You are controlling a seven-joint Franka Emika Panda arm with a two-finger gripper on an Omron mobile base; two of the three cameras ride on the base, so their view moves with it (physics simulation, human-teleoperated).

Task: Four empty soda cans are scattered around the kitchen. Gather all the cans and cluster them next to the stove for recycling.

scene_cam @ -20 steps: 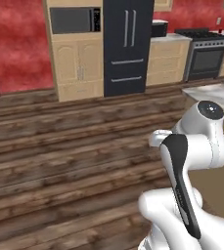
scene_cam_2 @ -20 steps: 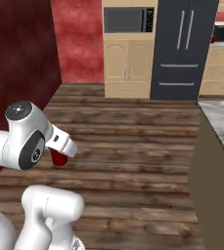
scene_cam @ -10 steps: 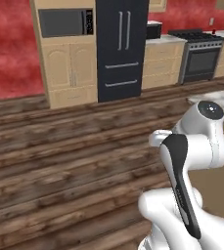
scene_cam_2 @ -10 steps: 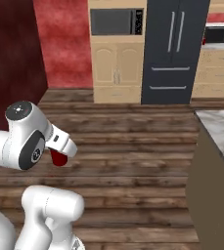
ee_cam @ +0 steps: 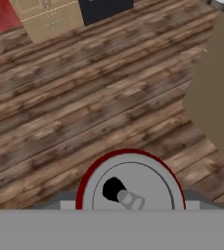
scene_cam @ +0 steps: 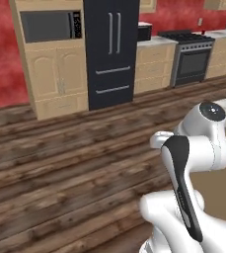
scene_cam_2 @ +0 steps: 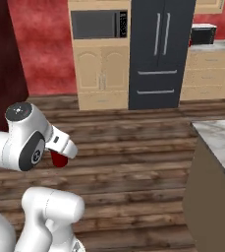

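Since the earlier frames, your base has turned, so the stove (scene_cam: 191, 62) now sits nearer the picture's middle. Note the jaws clenched on a red soda can (ee_cam: 129, 186), carried upright over the wooden floor (ee_cam: 84, 102) for transport toward that stove.

silver metal can top (ee_cam: 130, 188), wood floor (ee_cam: 84, 107)

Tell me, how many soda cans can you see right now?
1. A red soda can sits in the gripper, its silver top facing the hand camera; from the right base view it peeks out red below the arm. Other cans may be elsewhere in the kitchen, out of sight.
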